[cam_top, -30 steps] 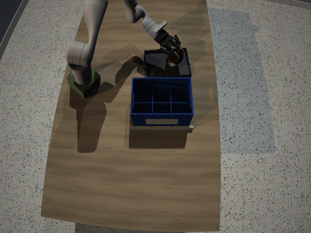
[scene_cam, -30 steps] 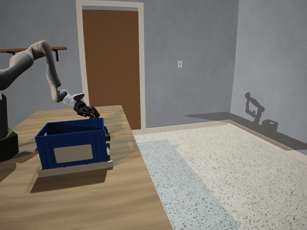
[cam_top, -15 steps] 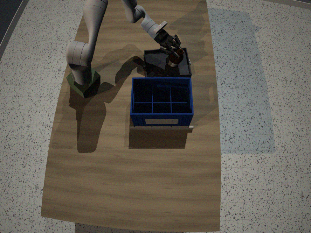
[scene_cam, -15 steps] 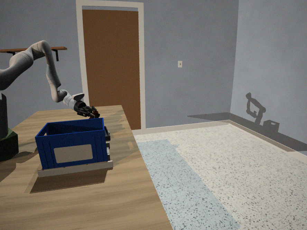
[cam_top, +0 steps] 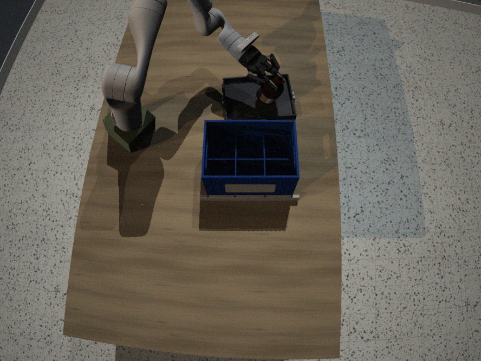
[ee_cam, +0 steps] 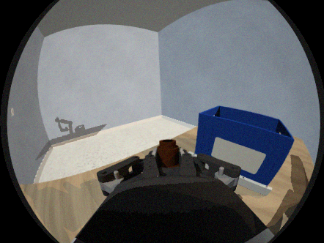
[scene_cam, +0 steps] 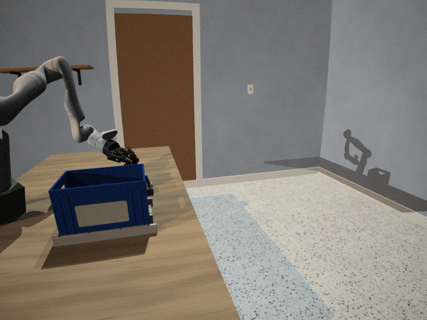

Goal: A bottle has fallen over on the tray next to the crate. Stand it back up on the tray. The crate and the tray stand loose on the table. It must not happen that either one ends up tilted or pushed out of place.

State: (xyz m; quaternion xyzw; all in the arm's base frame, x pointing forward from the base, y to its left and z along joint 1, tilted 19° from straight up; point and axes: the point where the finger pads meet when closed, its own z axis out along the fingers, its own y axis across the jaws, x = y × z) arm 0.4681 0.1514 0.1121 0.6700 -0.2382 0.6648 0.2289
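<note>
Right, hand point(cam_top: 270, 79) is clamped on the bottle point(cam_top: 268, 91) neck, over the tray point(cam_top: 233, 101) in the top view's upper middle. Bottle axis leans, base lower-left of the hand; needs tipping vertical.

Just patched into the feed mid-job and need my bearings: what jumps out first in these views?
The blue crate, its six compartments empty, dominates the middle of the wooden table. Just behind it sits a black tray, where the gripper is shut on the neck of a brown bottle that leans tilted, base toward the tray. The grey arm rises from a green base at the table's left.
</note>
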